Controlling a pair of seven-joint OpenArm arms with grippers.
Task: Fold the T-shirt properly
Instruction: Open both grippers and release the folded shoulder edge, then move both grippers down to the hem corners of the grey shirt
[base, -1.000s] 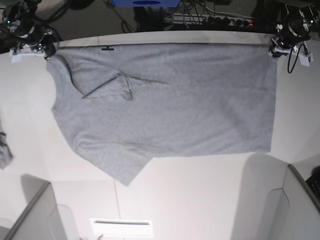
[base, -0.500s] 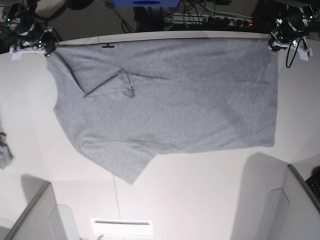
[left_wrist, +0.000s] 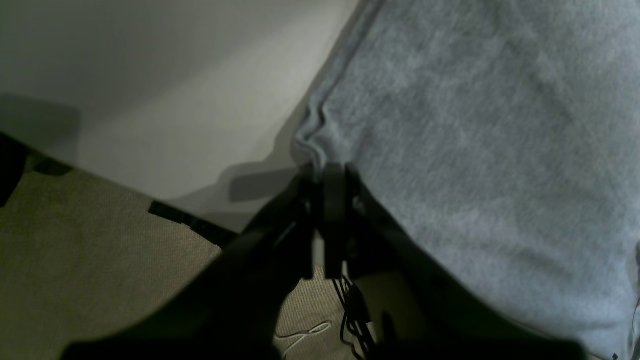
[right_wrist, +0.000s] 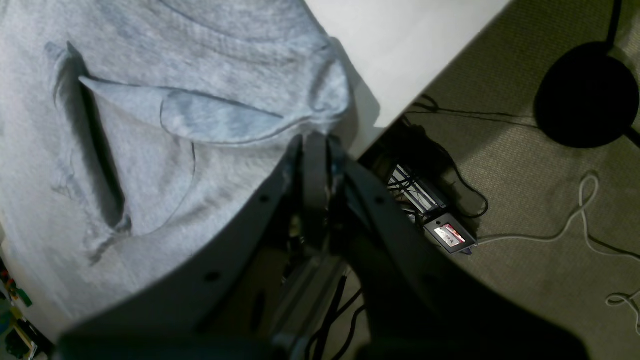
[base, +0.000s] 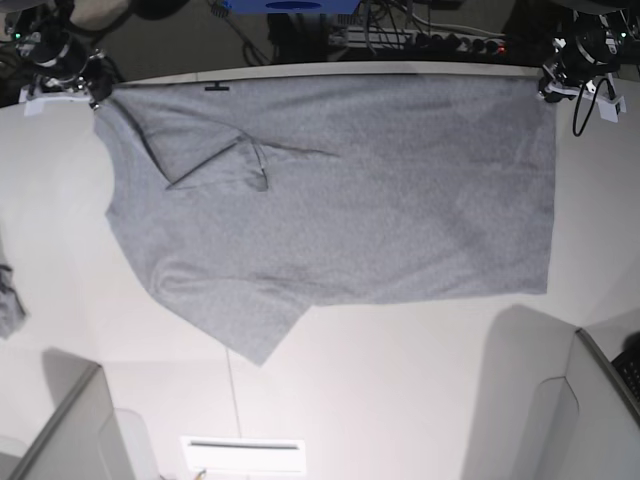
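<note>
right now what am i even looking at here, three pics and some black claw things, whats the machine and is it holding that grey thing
It is a robot with two arms working at a white table. One picture looks down on the whole table from above. The other two come from cameras on the robot's wrists, so each shows its own claw close up.

A grey T-shirt lies spread flat, plain side up, one sleeve folded over onto it.

The left gripper is shut on a corner at the shirt's hem, by the table's far edge. The right gripper is shut on the shirt at the other far corner, near the folded sleeve.

A small grey cloth lies apart at the table's side.
</note>
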